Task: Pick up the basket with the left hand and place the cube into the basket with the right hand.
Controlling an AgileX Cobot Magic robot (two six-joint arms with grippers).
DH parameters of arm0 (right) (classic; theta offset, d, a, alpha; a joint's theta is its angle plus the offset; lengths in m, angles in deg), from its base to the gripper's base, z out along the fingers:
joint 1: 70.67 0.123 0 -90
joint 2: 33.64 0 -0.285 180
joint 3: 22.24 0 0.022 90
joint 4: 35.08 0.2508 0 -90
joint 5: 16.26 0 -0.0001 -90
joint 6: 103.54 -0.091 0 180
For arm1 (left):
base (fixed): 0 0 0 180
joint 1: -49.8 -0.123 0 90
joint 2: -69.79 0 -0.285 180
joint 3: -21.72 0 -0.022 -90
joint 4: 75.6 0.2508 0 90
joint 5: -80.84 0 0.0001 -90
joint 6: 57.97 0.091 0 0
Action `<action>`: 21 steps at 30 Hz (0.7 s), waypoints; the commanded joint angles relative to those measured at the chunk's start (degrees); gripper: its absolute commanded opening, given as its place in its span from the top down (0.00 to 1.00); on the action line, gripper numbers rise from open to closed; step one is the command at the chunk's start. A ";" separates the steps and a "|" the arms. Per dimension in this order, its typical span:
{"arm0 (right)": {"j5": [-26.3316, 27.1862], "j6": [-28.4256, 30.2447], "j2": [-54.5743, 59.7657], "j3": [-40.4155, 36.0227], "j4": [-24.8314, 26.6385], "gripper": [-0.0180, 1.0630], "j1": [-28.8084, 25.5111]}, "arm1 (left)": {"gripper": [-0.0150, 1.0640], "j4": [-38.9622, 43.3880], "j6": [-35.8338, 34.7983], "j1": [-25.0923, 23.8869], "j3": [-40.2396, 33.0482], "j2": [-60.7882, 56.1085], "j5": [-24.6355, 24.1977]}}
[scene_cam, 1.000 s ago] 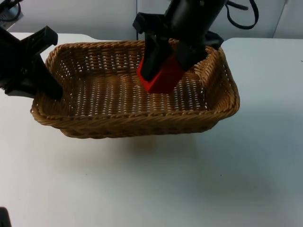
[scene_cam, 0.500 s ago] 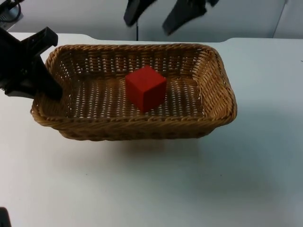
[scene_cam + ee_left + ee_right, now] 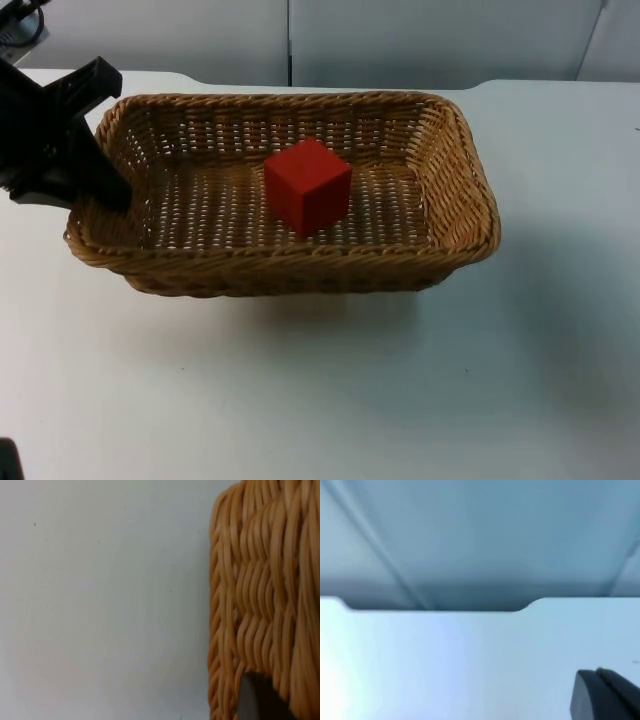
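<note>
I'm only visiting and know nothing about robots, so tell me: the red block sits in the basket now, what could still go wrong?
The left gripper holds the wicker basket by one short end only, so the far end might sag or tip. The red cube lies loose on the basket floor, so a tilt could slide it against a wall. The grip sits on the woven rim, which may flex and slip.

Basket and left gripper block the tabletop's far-left part; near edge and right side lie open.
</note>
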 commanded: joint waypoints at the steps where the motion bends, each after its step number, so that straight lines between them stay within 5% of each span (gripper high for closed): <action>1: -0.20 -0.20 -3.06 0.53 -0.05 0.99 -5.45 | 0.99 -2.13 -0.04 -0.02 0.46 -0.73 -0.96; 7: -0.20 0.43 -5.69 -3.78 -0.15 0.99 -11.45 | 0.99 -2.13 -0.04 -0.02 0.46 -0.73 -0.96; 10: -0.20 1.46 -7.98 -13.89 -0.01 0.99 -15.53 | 0.99 -2.13 -0.04 -0.02 0.46 -0.73 -0.96; 17: -0.20 4.93 -10.82 -28.04 -5.79 0.99 -16.22 | 0.99 -2.13 -0.04 -0.02 0.46 -0.73 -0.96; 21: -0.20 4.82 -10.71 -28.78 -7.32 0.99 -16.22 | 0.99 -2.95 -0.04 -0.02 0.46 -0.73 1.27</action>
